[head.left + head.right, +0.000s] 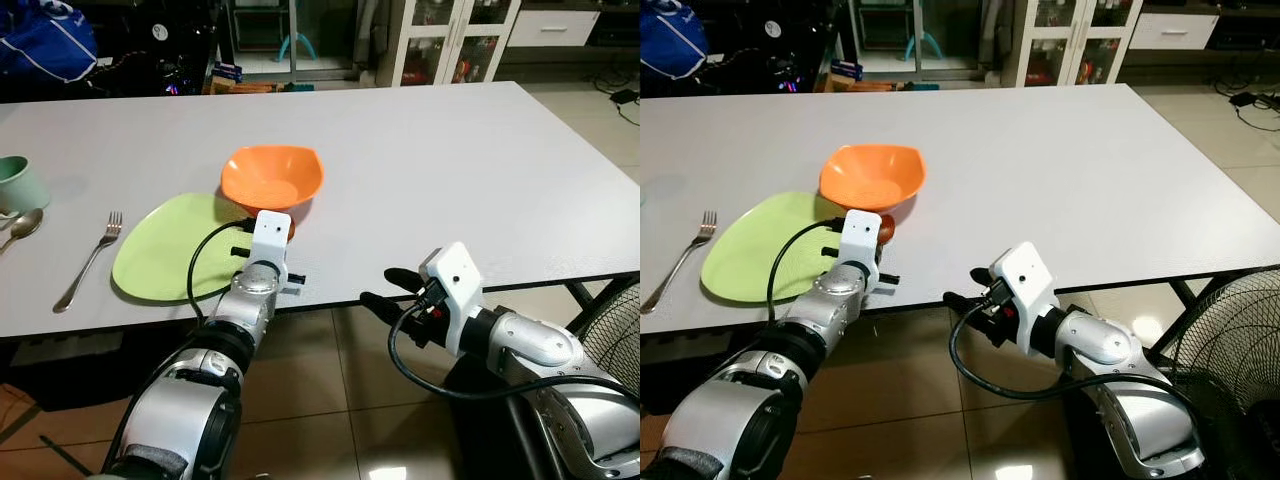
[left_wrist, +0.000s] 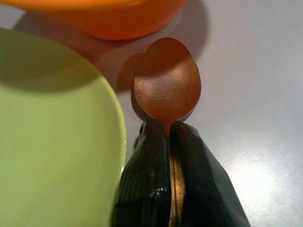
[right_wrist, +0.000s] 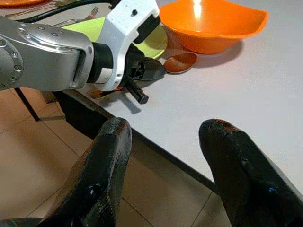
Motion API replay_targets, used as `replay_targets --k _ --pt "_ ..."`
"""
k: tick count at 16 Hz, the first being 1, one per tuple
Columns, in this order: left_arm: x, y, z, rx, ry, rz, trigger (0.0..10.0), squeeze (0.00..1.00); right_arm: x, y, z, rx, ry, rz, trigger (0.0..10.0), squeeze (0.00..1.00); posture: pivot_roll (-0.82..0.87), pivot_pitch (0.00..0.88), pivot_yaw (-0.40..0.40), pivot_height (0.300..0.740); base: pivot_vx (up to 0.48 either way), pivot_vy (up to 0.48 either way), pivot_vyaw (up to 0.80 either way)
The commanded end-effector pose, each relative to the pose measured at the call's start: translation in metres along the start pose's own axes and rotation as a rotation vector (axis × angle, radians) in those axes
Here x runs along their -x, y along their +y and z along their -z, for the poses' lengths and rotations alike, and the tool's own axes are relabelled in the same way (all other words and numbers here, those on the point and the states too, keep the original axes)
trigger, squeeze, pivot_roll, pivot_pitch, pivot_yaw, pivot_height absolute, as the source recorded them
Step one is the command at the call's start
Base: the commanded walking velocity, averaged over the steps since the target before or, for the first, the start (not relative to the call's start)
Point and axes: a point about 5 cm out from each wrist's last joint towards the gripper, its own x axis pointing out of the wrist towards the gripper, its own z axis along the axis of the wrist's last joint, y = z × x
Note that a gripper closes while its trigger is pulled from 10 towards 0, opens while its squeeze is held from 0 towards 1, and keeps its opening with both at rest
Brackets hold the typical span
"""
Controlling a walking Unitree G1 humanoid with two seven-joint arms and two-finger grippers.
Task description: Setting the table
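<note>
White tabletop [image 1: 450,170] and tiled floor fill my feed. My left gripper [image 2: 168,142] has its fingers pinched tight on the handle of a copper spoon [image 2: 166,82], the bowl jutting just past the fingertips and hanging low over the table. Beside it lies the green plate [image 1: 165,255]; just ahead sits the orange bowl [image 1: 272,178]. I judge the spoon light, stiff and slick, so a grip on the flat handle suits it. Further off lie a fork [image 1: 90,260] and a cup [image 1: 18,182]. My right gripper [image 3: 165,161] waits spread wide and empty just off the table edge.
</note>
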Motion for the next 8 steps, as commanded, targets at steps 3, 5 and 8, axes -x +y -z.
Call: replay_targets --k 3,5,8 --pt "-0.0012 -0.0037 -0.0055 0.01 -0.015 -0.008 10.0 0.0 0.0017 0.0 -0.0029 0.019 0.007 -0.005 10.0 0.0 -0.11 0.0 0.036 0.74 0.0 0.0 0.0" --pt "-0.0017 -0.0065 -0.0077 0.024 -0.023 0.006 10.0 0.0 0.0017 -0.0003 -0.0027 0.024 0.009 0.001 10.0 0.0 -0.12 0.0 0.036 0.74 0.0 0.0 0.0" --pt "-0.0021 -0.0089 -0.0107 0.028 -0.028 0.014 10.0 0.0 0.0019 0.0005 -0.0025 0.026 0.01 0.001 10.0 0.0 -0.12 0.0 0.038 0.74 0.0 0.0 0.0"
